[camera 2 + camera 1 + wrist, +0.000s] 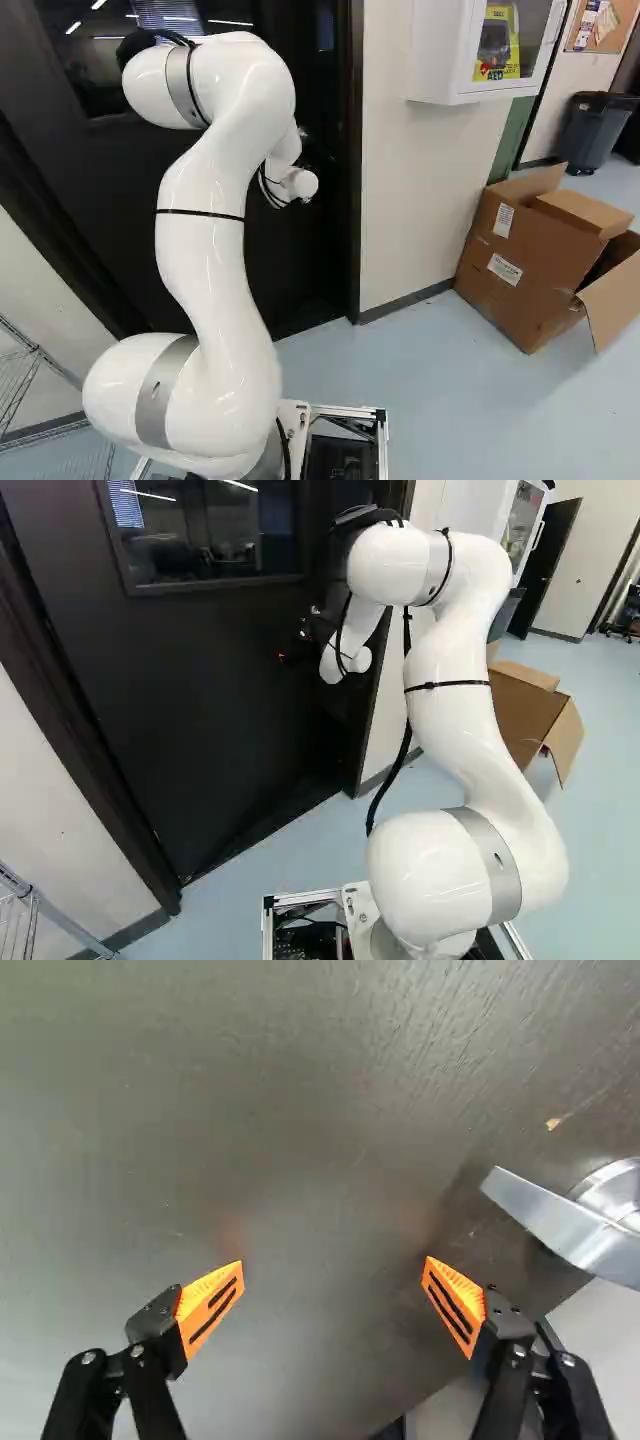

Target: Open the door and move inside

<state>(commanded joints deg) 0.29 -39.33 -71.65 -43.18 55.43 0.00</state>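
Jaws [334, 1264] are spread, nothing in them. The door [220, 710] is at the left base view's left, but its handle [555, 1222] sits beside the jaws, so closing now would probably just grab air.

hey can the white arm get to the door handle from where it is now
Probably yes: the open gripper is close to the door, and nothing visible blocks the lever handle. It sits beside one finger, not between both, so the arm would likely shift sideways first.
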